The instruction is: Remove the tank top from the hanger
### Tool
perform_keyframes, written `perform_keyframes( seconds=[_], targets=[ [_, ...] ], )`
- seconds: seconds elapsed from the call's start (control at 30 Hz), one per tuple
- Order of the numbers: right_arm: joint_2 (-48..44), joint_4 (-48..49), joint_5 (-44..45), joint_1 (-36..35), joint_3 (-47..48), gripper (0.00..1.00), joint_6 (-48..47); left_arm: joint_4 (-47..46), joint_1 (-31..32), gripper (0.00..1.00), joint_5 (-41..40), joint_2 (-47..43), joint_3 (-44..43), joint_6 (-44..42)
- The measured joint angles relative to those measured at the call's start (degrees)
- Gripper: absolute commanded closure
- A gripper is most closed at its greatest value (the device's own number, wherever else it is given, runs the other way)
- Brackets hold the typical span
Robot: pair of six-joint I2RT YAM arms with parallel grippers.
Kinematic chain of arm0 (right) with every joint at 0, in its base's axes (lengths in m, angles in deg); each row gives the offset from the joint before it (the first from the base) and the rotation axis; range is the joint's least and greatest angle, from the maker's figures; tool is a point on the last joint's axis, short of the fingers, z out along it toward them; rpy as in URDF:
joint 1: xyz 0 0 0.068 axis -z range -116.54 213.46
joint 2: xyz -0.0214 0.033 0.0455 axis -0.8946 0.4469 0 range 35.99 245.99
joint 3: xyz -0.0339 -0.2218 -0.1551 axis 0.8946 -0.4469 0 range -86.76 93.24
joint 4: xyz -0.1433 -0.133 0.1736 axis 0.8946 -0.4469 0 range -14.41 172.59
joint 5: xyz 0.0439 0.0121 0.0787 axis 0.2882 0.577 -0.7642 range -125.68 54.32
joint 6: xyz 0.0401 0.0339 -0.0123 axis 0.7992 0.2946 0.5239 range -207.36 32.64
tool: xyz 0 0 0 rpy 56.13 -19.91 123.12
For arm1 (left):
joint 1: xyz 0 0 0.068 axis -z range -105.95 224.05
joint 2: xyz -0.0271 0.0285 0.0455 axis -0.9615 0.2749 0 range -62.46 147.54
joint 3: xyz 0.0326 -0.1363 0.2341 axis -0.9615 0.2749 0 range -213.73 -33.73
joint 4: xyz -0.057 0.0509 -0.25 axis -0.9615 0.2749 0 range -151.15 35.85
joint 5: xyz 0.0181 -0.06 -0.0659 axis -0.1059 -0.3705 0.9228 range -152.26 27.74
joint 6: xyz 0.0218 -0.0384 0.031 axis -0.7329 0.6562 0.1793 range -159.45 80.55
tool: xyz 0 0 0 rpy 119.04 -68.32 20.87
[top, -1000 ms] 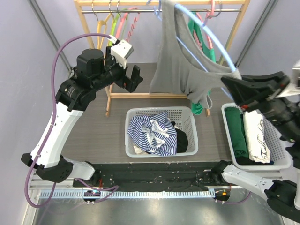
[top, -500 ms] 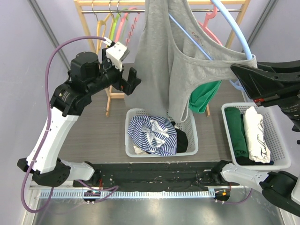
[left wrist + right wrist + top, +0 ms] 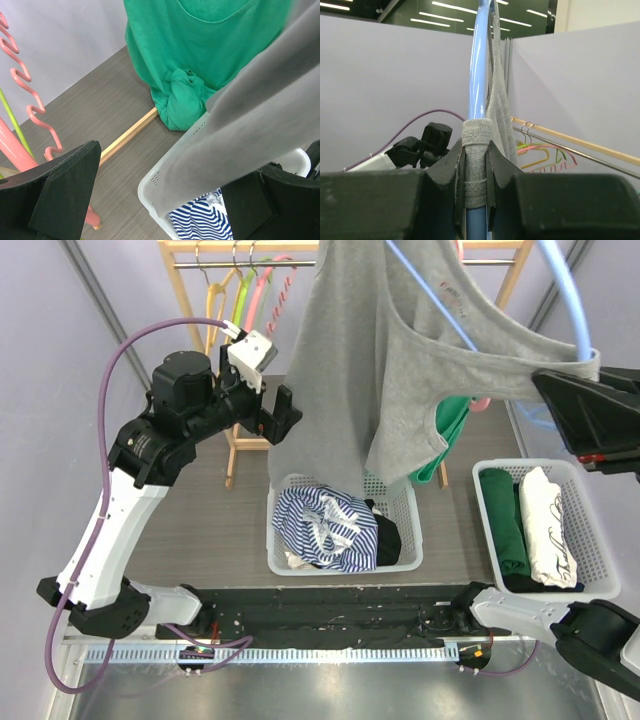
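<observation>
A grey tank top (image 3: 390, 360) hangs on a light blue hanger (image 3: 565, 290), lifted off the rail and held high over the middle basket. My right gripper (image 3: 578, 390) is shut on the hanger's end, pinching the tank top's strap with it; in the right wrist view the jaws clamp the strap-wrapped blue bar (image 3: 475, 170). My left gripper (image 3: 283, 412) is open and empty, just left of the tank top's hem, which crosses the left wrist view (image 3: 240, 130) between the fingers (image 3: 55, 195).
A white basket (image 3: 345, 522) with striped and dark clothes sits centre. A second basket (image 3: 540, 530) at right holds folded green and white clothes. A wooden rack (image 3: 330, 252) at the back carries coloured hangers (image 3: 245, 290) and a green garment (image 3: 450, 430).
My right gripper has carried the hanger and tank top up and to the right, off the rail. The left arm has barely moved.
</observation>
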Motion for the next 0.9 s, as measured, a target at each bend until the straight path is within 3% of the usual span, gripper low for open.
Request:
perform_keyframes(
  seconds=[0.4, 0.9],
  targets=[
    [-1.53, 2.05, -0.09, 0.0, -2.93, 0.99, 0.2, 0.04, -0.37, 0.0, 0.5, -0.09, 0.09, 0.04],
    [-6.27, -9.25, 6.58, 0.0, -14.4, 0.99, -6.38, 0.22, -0.37, 0.0, 1.03, -0.59, 0.09, 0.15]
  ],
)
